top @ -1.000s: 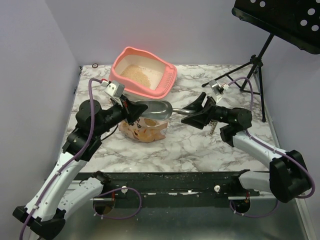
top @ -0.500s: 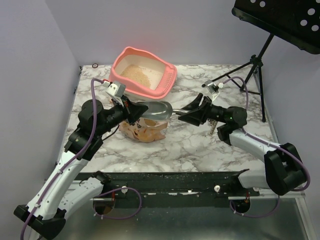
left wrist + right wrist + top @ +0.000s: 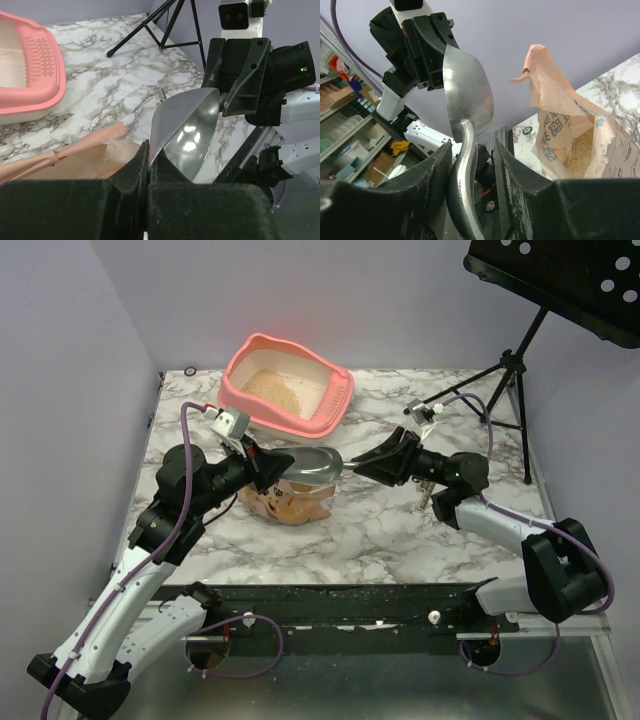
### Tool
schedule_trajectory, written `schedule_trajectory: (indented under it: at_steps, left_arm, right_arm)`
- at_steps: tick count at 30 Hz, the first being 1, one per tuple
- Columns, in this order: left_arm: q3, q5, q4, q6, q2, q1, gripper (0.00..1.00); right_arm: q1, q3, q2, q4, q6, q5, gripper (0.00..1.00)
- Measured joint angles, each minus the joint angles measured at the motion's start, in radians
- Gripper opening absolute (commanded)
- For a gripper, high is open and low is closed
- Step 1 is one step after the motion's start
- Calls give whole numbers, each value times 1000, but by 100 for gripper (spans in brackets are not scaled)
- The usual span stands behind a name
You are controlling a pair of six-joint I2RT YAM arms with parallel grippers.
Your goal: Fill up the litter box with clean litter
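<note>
The salmon-pink litter box (image 3: 336, 403) stands at the back of the table with a patch of clean litter (image 3: 274, 389) on its floor; its rim (image 3: 31, 75) shows in the left wrist view. My left gripper (image 3: 272, 466) is shut on the rim of a metal scoop (image 3: 312, 462), held above an open tan bag (image 3: 290, 502). In the left wrist view the scoop's bowl (image 3: 189, 131) rises from my left gripper (image 3: 148, 156). My right gripper (image 3: 472, 161) is open around the scoop's handle (image 3: 465, 175), which touches one finger with a gap to the other. More litter (image 3: 582, 156) lies inside the bag (image 3: 565, 107).
A black music stand (image 3: 518, 352) stands at the back right, its legs on the table. A small metal piece (image 3: 425, 496) lies beside the right arm. A black ring (image 3: 190, 371) sits at the back left corner.
My right gripper has moved left onto the scoop's handle and its jaws have narrowed around it. The left gripper and the scoop have stayed in place.
</note>
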Motion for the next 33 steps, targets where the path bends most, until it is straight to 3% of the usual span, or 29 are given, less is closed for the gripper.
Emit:
schedule_trajectory:
  at_steps: [1,5,6,10,11,13,16,23,28,33]
  left_arm:
    - [-2,-3,-1,1,-1,0,0]
    - [-9,-17,-14,2,0,5,0]
    - [-10,-15,-18,-2,0,8,0]
    - [-11,-7,-3,-11,-1,10,0]
    - [-11,-7,-5,-11,1,11,5]
    - [-11,-8,-2,-10,4,10,33]
    - [-9,-33,0,16,14,10,54]
    - [44,-76,-38,142,30,3,63]
    - [71,-148,-56,264,9,-7,70]
    - [143,-267,-128,419,49,-8,71]
  right_arm:
    - [0,0,8,2,8,0,40]
    - [1,0,27,13,45,-9,2]
    - [2,0,27,31,57,-20,1]
    - [1,0,18,47,61,-24,1]
    - [1,0,18,45,60,-23,1]
    - [0,0,18,45,60,-24,1]
    - [0,-1,10,30,51,-20,1]
    - [0,-10,-130,-88,-102,8,1]
    - [1,31,-317,-433,-314,90,1]
    - [1,137,-411,-793,-478,185,1]
